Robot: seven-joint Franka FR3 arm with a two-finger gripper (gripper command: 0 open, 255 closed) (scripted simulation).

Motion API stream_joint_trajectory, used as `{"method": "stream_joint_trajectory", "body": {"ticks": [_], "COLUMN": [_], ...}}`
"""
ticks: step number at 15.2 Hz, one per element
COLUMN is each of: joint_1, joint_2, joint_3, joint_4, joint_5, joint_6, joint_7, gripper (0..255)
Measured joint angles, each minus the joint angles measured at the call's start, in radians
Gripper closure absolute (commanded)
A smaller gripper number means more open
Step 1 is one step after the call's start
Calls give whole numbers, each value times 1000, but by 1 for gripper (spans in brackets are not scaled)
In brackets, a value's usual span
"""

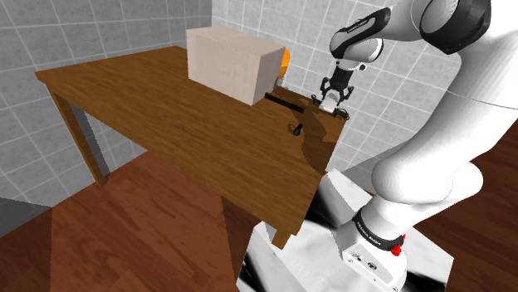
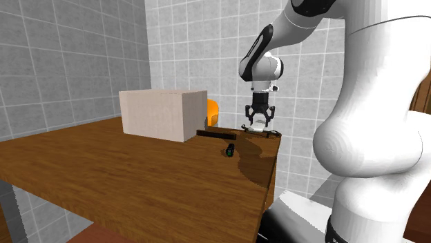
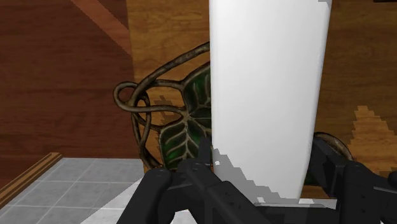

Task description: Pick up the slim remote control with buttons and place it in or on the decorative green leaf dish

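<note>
**A:** What's the tool [image 3: 261, 172] doing?

**B:** Its 2 black fingers [image 3: 191, 184] are clamped on the remote [image 3: 267, 89], 1 on each long side. The remote hangs in the air over a corner of the tabletop [image 1: 183, 124], with the leaf dish [image 3: 178, 140] directly beneath it.

**A:** Is it touching the dish?

**B:** I can't tell. The remote hides its own underside.

**A:** What could go wrong?

**B:** It looks to be held roughly level, but if it's let go like this it may topple instead of lying flat. The dish sits right at the tabletop's edge, and the floor [image 3: 57, 76] lies just past its looped wire rim. A topple that way could carry the remote off. A high release might also bounce it off the rim.

**A:** How does the remote look?

**B:** It's a plain white slab, long, narrow and straight-sided, with no buttons drawn. The dish is green and veined, framed in dark twisted wire.
</note>
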Motion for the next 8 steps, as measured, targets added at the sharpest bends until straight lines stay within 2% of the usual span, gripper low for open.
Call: {"method": "stream_joint_trajectory", "body": {"ticks": [1, 2, 8], "joint_1": [0, 0, 0], "joint_2": [0, 0, 0], "joint_3": [0, 0, 0], "joint_4": [0, 0, 0], "joint_5": [0, 0, 0], "joint_6": [0, 0, 1], "joint_7": [0, 0, 0], "gripper": [255, 0, 0]}}
